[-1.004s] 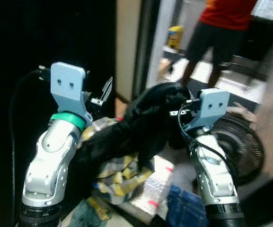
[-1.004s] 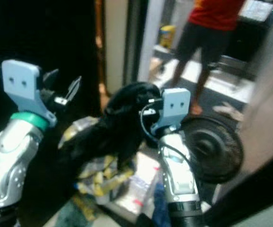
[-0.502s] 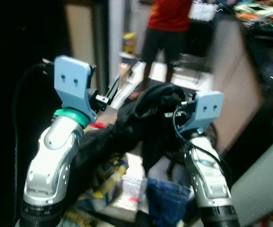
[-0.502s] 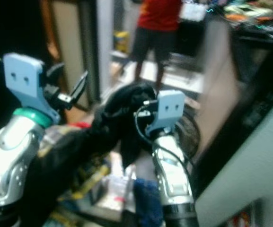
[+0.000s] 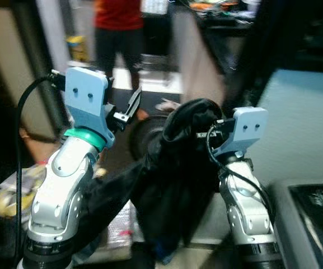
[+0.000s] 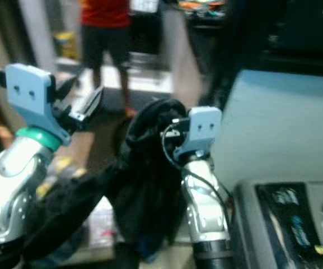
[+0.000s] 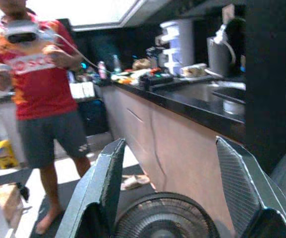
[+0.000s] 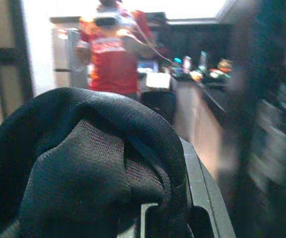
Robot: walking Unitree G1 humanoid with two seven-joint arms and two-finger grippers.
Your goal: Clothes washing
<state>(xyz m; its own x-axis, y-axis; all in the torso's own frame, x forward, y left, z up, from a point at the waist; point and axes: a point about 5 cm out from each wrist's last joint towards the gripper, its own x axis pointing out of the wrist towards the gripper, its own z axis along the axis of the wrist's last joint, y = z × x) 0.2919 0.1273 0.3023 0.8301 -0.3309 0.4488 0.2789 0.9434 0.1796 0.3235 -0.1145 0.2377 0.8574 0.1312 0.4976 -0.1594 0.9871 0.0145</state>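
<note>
Two tools raised, right tool (image 5: pixel 206 134) clamping black garment (image 5: pixel 172 179), left tool (image 7: pixel 175 198) spread before fan (image 7: pixel 165 218)

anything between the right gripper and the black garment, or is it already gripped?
Nothing visible between them. The black garment is bunched over the right gripper and hangs from it, draped toward the left arm. The left gripper is open and empty.
</note>
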